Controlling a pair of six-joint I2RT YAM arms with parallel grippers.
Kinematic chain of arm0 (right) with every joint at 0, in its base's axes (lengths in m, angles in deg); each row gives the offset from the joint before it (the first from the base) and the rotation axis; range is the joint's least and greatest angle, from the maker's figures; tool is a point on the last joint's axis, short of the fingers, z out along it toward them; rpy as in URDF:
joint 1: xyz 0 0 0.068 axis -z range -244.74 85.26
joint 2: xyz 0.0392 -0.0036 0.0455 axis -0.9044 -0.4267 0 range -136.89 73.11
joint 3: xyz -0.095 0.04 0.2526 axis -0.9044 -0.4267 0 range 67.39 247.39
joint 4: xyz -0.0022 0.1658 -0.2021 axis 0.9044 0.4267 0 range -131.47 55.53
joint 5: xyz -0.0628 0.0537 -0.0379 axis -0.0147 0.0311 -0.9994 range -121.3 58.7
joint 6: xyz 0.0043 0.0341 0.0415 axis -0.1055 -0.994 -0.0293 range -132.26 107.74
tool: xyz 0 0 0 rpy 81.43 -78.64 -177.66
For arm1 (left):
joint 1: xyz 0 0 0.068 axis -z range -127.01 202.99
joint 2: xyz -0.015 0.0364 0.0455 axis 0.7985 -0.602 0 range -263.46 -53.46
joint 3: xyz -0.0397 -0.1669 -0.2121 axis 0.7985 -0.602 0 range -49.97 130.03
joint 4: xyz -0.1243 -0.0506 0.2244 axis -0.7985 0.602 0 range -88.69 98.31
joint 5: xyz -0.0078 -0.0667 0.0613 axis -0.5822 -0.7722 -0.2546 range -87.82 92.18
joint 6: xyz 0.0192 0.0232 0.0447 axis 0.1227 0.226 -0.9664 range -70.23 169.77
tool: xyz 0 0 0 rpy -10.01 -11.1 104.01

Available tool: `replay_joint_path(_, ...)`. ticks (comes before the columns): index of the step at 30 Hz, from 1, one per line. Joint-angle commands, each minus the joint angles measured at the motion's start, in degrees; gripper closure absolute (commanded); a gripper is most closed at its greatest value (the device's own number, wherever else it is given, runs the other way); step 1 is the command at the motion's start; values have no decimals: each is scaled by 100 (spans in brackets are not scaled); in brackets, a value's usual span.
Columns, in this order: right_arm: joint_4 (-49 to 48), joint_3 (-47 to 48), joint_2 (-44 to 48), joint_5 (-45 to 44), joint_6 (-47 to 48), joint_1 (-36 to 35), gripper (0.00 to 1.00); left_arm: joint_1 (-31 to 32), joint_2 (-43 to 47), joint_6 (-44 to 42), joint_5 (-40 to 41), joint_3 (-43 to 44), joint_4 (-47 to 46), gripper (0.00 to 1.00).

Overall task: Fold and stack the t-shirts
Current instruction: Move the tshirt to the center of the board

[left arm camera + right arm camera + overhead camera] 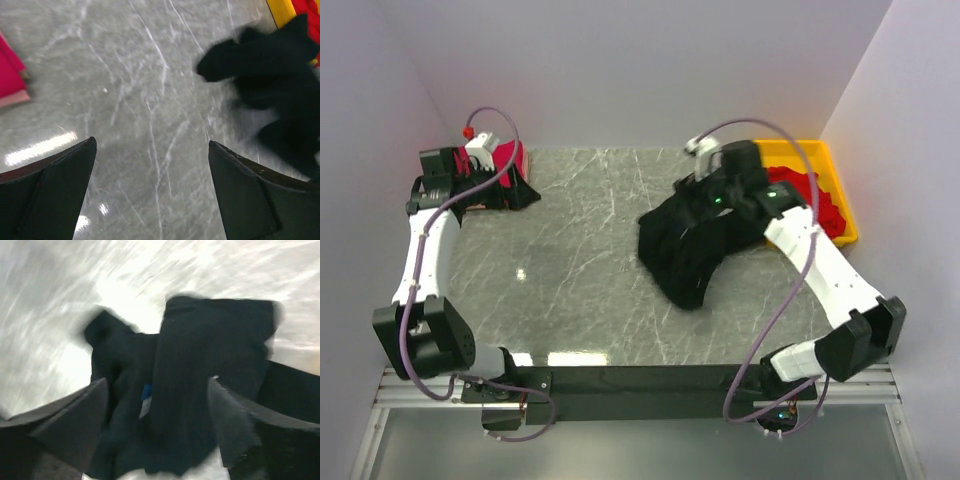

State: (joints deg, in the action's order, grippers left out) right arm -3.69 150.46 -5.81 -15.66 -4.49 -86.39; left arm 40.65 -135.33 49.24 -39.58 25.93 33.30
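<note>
Crumpled and just let go, the black t-shirt (685, 250) is falling right by the right gripper (157, 382). Its jaws stand wide apart, with the black cloth bunched between and below them. The view is blurry, so I cannot tell if the cloth touches the fingers, but nothing looks pinched. To the right of those jaws, red t-shirts (815, 195) lie in a yellow tray (803, 148). The left gripper (152, 142) is well apart from the black shirt. Its jaws are wide open too and hold nothing, with only the grey table (150, 75) between them. A folded red t-shirt (510, 160) lies just beside them.
</note>
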Motion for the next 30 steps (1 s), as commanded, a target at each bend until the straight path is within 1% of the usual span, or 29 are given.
replay_joint_path(1,18,-28,-35,203,417,-498,9,3,548,-342,-579,-557,-429,1)
replay_joint_path(2,80,51,-123,72,453,-455,9,12,627,-412,-631,-663,-474,1)
replay_joint_path(4,413,383,-447,210,515,-218,9,47,777,-726,-763,-918,-369,1)
replay_joint_path(5,528,455,-528,359,498,183,8,221,803,-911,-790,-971,-238,1)
replay_joint_path(6,624,482,-598,779,541,387,8,397,830,-1131,-651,-1076,85,1)
replay_joint_path(7,791,378,-721,896,602,624,8,642,839,-1533,-493,-1155,228,1)
replay_joint_path(8,827,281,-783,932,664,957,7,1184,900,-1650,-274,-1252,264,1)
replay_joint_path(9,888,176,-853,871,847,1144,7,1547,935,-1712,129,-1505,142,1)
replay_joint_path(10,993,-25,-1019,801,936,1285,7,1846,953,-1713,307,-1638,11,1)
replay_joint_path(11,1029,-97,-1116,705,998,1390,7,2371,953,-1678,422,-1735,-130,0)
replay_joint_path(12,1038,-159,-1213,617,1051,1618,7,2637,840,-1634,614,-1841,-288,1)
replay_joint_path(13,1073,-220,-1397,581,1069,1716,7,3188,726,-1547,677,-1842,-481,1)
replay_joint_path(15,1039,-212,-1591,493,947,1831,11,3710,287,-1467,782,-1755,-684,1)
replay_joint_path(16,978,-168,-1757,449,902,1874,13,3973,129,-1363,957,-1719,-920,3)
replay_joint_path(17,933,-159,-1820,423,849,1875,16,4463,-21,-1362,1046,-1693,-1035,4)
replay_joint_path(18,881,-159,-1881,414,762,1884,18,4686,-283,-1344,1151,-1658,-1150,5)
replay_joint_path(19,732,-211,-1978,396,709,1875,19,4905,-417,-1327,1518,-1640,-1447,7)
replay_joint_path(20,653,-247,-2040,318,656,1884,23,5264,-653,-1309,1695,-1631,-1554,9)
replay_joint_path(21,521,-308,-2179,265,542,1875,25,5390,-786,-1326,1836,-1561,-1625,12)
replay_joint_path(24,397,-361,-2444,106,314,1866,30,5584,-1296,-1204,2040,-1412,-1714,19)
replay_joint_path(25,379,-414,-2601,80,252,1857,30,5584,-1419,-1168,2031,-1385,-1679,24)
replay_joint_path(27,344,-493,-2760,-77,120,1761,31,5584,-1683,-1142,2171,-1402,-1608,31)
replay_joint_path(28,318,-519,-2900,-139,76,1717,31,5558,-1727,-1177,2215,-1428,-1556,42)
replay_joint_path(30,256,-590,-3024,-166,-64,1629,31,5471,-1728,-1203,2155,-1664,-1485,54)
